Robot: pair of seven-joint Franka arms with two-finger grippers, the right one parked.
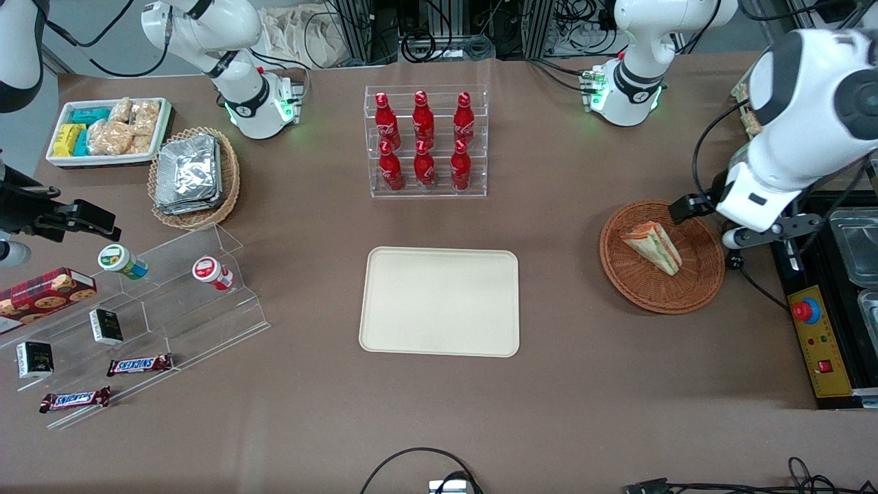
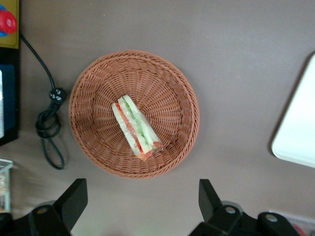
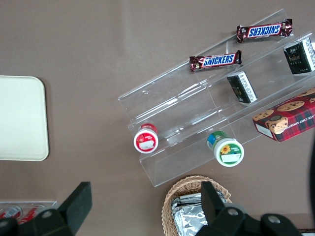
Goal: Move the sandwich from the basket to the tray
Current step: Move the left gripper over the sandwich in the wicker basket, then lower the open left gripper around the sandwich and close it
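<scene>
A loose black cable curled on the brown table closest to the front camera, nearer than the tray. The table carried everything else. The tray, cream and bare, lay flat at the table's middle, and all other places are given from it. Farther from the front camera than the tray stood a clear rack holding six red bottles in two rows. Toward the parked arm's end from the tray sat a clear stepped display with Snickers bars, small dark boxes and two round tubs, and farther from the camera than that display were a tan wicker basket of foil packets and a white bin of snacks. Toward the working arm's end from the tray sat the reddish-brown basket, well apart from the tray, with the table showing between them. The sandwich lay on its side in the basket, roughly at its centre, its red, orange and green layers showing along the edge. The gripper hung above the table just beside the basket's rim, touching nothing, its two dark fingers spread wide apart with nothing between them.
</scene>
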